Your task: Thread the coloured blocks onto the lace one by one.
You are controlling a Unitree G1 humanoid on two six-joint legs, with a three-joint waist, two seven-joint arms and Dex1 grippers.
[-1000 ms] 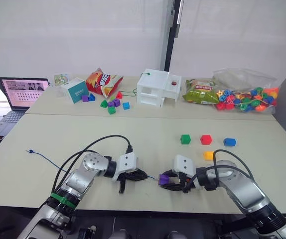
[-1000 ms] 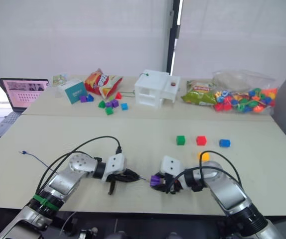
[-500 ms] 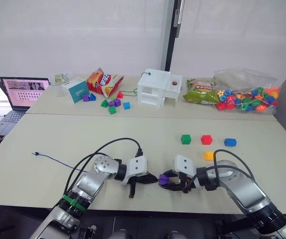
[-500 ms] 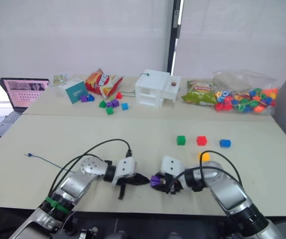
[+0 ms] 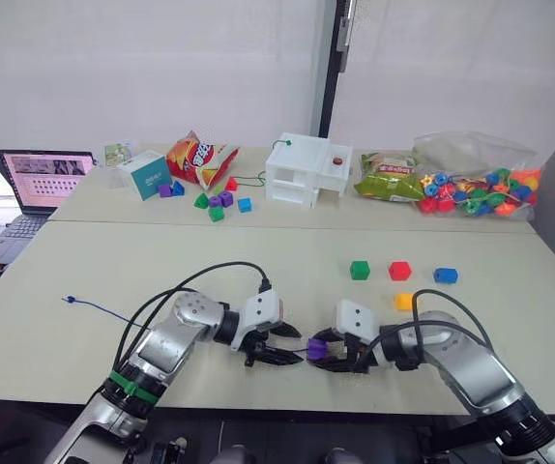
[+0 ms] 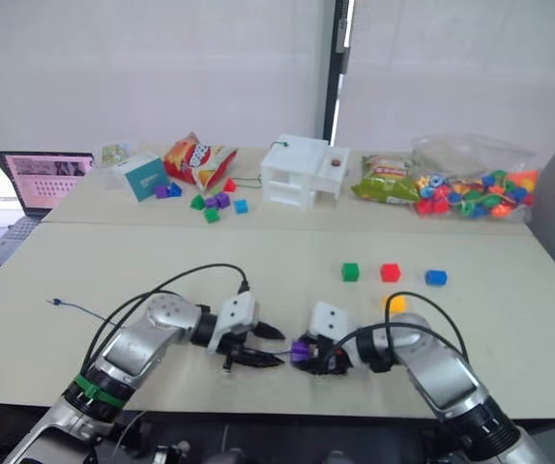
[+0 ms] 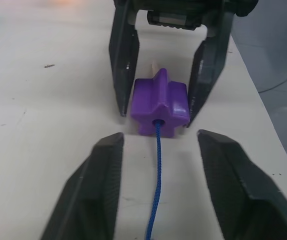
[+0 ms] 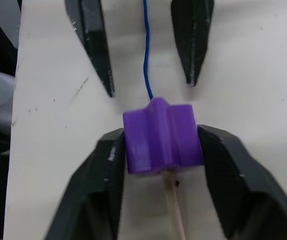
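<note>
Purple block (image 7: 159, 108) clamped by right gripper (image 8: 161, 145) for threading; lace (image 7: 156, 185) passed through, pale tip (image 8: 172, 210) protruding; left gripper (image 7: 158, 200) spread wide, lace released.

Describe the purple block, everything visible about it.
The purple block is a small glossy plastic bead with ridged, notched sides. The right hand is shut on it, holding it low over the table's near edge. The blue lace enters its hole on one side, and the lace's pale stiff tip sticks out the other. The open left hand faces it.
</note>
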